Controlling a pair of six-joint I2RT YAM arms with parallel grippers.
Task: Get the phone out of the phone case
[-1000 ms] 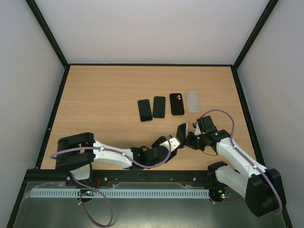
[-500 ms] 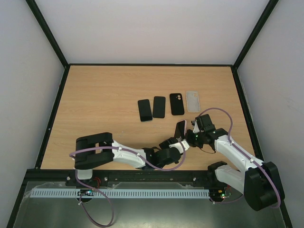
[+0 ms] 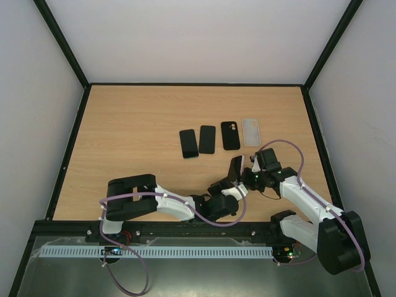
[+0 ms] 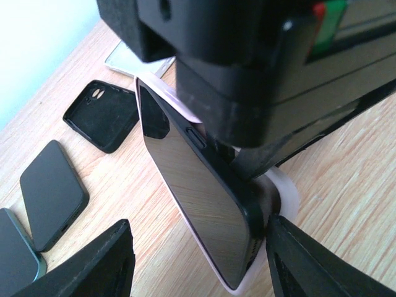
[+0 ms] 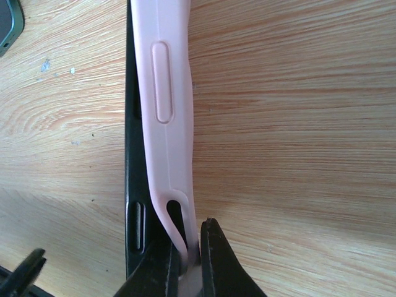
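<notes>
**Inspector:** Near the table's [image 3: 136,136] front edge, the phone [image 4: 192,185] was held tilted on end in its pink phone case [image 5: 164,93]; right gripper [image 5: 189,238] was pinched shut on the case's lip; left gripper's [image 4: 198,247] fingers [image 4: 93,266] stood apart, straddling the phone.

**Assessor:** Handling?

**Inspector:** Case judged soft, peelable; phone stiff, slick, breakable; best held across its side edges. Farther back lay a black case [image 3: 230,135], well apart.

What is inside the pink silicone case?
A black glass-fronted phone, its side peeled free where the right hand pinches the rim of the pink silicone case. The phone's back is hidden.
</notes>
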